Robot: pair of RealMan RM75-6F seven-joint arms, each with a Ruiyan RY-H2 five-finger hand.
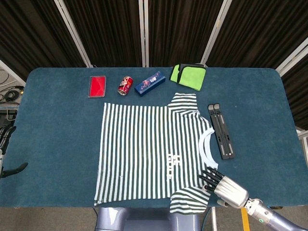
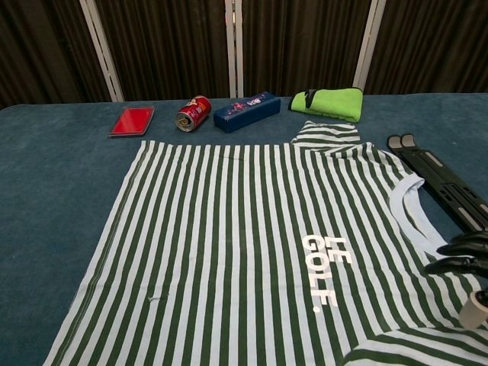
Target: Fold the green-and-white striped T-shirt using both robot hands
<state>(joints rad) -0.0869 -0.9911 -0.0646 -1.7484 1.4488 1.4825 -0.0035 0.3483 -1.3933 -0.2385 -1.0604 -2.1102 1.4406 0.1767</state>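
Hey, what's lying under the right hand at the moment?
Under the right hand lies the striped T-shirt, at its near shoulder beside the collar. The fingers reach over the fabric. Whether they touch it, and what lies beneath the palm, cannot be seen.
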